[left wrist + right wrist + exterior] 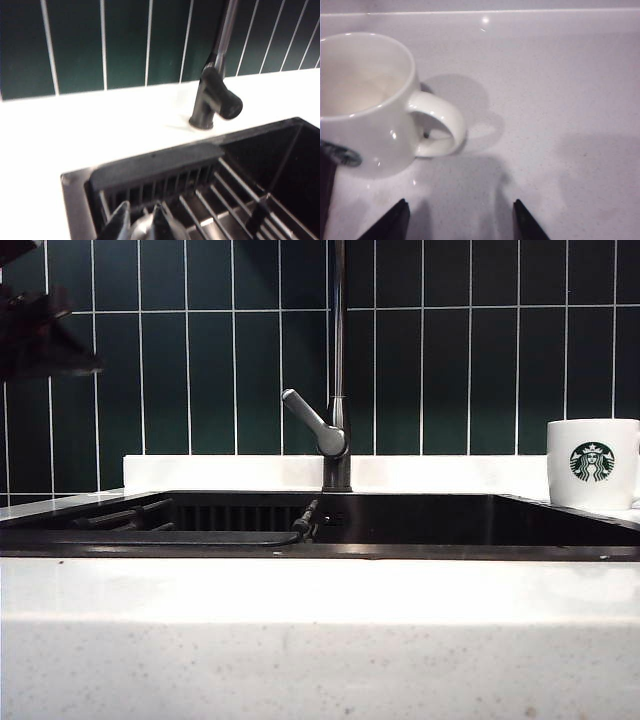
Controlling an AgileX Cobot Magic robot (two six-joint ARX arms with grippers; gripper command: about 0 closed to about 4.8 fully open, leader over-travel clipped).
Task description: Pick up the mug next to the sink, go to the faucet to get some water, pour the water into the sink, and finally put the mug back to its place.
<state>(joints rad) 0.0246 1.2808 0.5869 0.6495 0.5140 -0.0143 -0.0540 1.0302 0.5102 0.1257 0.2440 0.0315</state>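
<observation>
Mug [592, 464] upright on counter [320, 590] at right end of sink [420, 520], green logo facing camera in exterior view. Faucet [338, 370] behind sink near middle, grey lever [312, 422] angled up to left. Dark rack [130, 515] in left part of sink. Only left gripper seen in this view, at upper left.

Left wrist view: left gripper [142, 222] above rack [210, 200] at sink corner, fingers close together with narrow gap, nothing between; faucet base [202, 120] on counter beyond sink rim.

Right wrist view: right gripper [460, 220] over counter [560, 100] just beside mug [367, 100], fingers [395, 220] spread wide, empty. Mug handle [442, 125] turned toward gripper, no contact. Mug interior looks empty.
</observation>
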